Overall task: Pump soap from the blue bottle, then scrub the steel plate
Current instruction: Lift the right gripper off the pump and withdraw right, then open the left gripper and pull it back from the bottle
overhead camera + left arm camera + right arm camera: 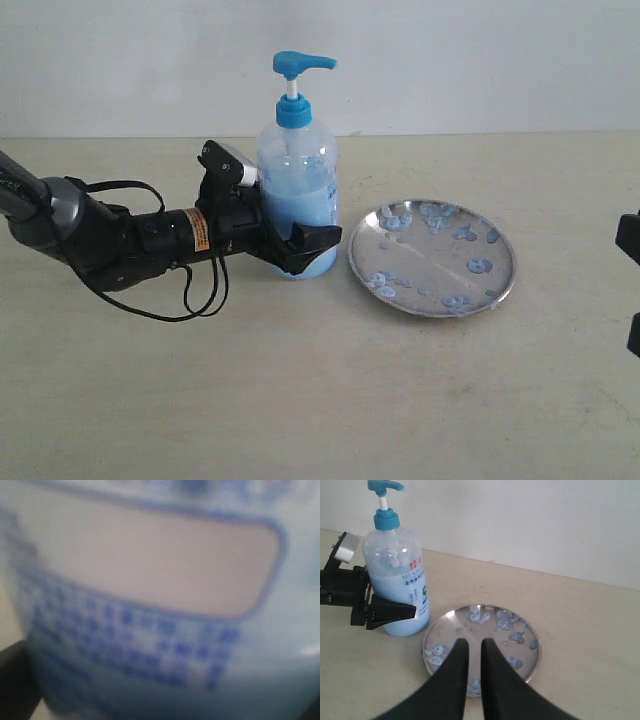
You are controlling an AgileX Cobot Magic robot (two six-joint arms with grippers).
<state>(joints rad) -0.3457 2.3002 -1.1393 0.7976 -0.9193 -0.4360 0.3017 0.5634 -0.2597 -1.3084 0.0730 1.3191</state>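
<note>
1. Blue bottle [297,150]: you see a tall, round-shouldered body of translucent plastic, with a bright blue pump head and collar on a white stem. It stands upright on the pale, matte table [300,400], just beside the steel plate on that plate's left in the exterior view, not touching it.
2. Soap [300,215]: a pale blue, milky liquid shows through the bottle wall and fills the body to below the shoulder. Small light-blue blobs of it dot the plate.
3. Steel plate [432,314]: round, shallow and shiny silver, with a raised rim. It is wider than the bottle and lies flat on the table.
4. Left gripper [305,236]: its black, angular fingers are open around the lower body of the bottle. You see only the near finger [390,611]; the bottle hides the far one. A black cable [190,300] loops beneath the arm.
5. Right gripper [474,644]: two smooth black tapering fingers stand narrowly apart, with nothing between them. In the right wrist view they show in front of the plate's near edge and cover part of its rim.
6. Hard to make out: the left wrist view is filled by the blurred bottle wall [160,680]. Its label [150,560] shows as a pale panel over unreadable blue print. In the exterior view the right arm is cut off at the edge.
</note>
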